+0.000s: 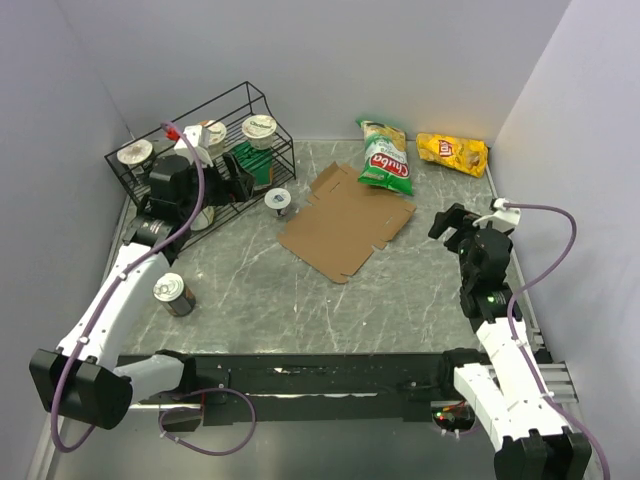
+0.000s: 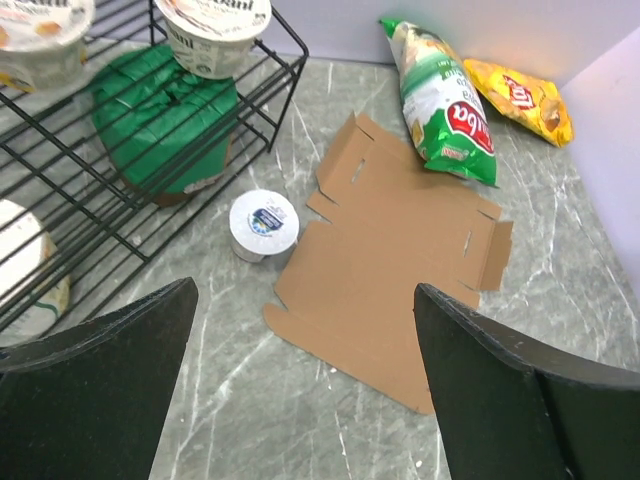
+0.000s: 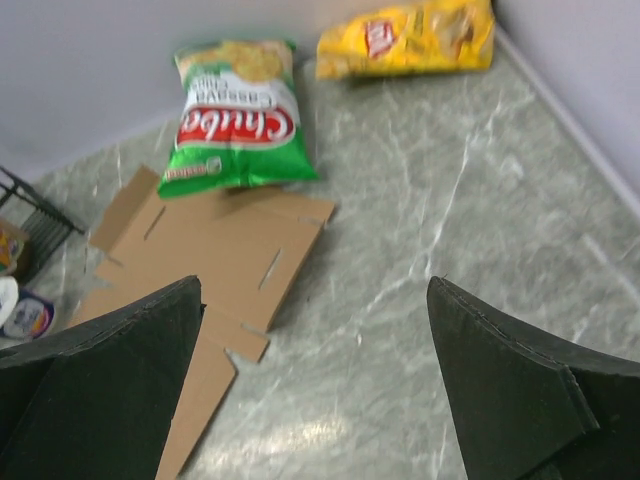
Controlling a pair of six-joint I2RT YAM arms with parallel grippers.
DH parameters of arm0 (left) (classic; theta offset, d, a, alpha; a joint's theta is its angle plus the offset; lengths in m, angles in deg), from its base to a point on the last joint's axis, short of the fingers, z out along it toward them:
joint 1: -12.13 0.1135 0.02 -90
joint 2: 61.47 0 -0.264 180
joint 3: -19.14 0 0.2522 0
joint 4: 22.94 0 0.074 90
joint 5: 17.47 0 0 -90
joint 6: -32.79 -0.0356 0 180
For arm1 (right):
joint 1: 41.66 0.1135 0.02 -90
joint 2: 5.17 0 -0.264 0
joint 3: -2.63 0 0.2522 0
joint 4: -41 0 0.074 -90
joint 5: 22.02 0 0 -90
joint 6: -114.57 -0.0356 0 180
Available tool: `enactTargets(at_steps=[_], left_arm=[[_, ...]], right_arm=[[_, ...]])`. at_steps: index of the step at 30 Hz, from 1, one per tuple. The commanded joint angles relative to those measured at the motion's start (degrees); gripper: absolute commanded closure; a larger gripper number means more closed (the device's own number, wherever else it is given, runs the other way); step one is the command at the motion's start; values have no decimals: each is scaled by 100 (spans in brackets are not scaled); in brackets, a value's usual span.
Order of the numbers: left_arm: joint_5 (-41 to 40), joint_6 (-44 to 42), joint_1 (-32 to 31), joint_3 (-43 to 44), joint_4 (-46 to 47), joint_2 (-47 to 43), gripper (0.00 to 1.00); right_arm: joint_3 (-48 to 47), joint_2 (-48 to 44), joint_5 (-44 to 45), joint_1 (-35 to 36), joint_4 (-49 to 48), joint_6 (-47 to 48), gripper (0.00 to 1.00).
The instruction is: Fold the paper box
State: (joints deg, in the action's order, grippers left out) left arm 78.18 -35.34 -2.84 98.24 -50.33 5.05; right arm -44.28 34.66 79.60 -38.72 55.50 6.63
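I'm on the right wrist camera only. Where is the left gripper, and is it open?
Observer: The left gripper is open and empty. It hovers beside the wire rack, left of the paper box, and does not touch it.
Operator: Is anything standing on that side that I can't see?
Observer: A tin can stands upright near the left arm, well apart from the box.
Operator: My own finger hides the box's near corner. How does it lie?
Observer: In the top view that corner lies flat, with nothing on it.
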Motion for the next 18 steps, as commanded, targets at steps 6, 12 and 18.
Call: enactTargets(at_steps=[6,12,18], left_arm=[[-152,-7,11,235,614,-43,4],[-13,89,20,-344,553,-121,4],[947,292,-24,-602,1003,-87,4]], right_arm=[[-570,253,-801,-30,638,-755,0],[-807,849,-1372,-39,1288,-1229,0],[-492,1641,-2172,-136,1184,-1722,0]])
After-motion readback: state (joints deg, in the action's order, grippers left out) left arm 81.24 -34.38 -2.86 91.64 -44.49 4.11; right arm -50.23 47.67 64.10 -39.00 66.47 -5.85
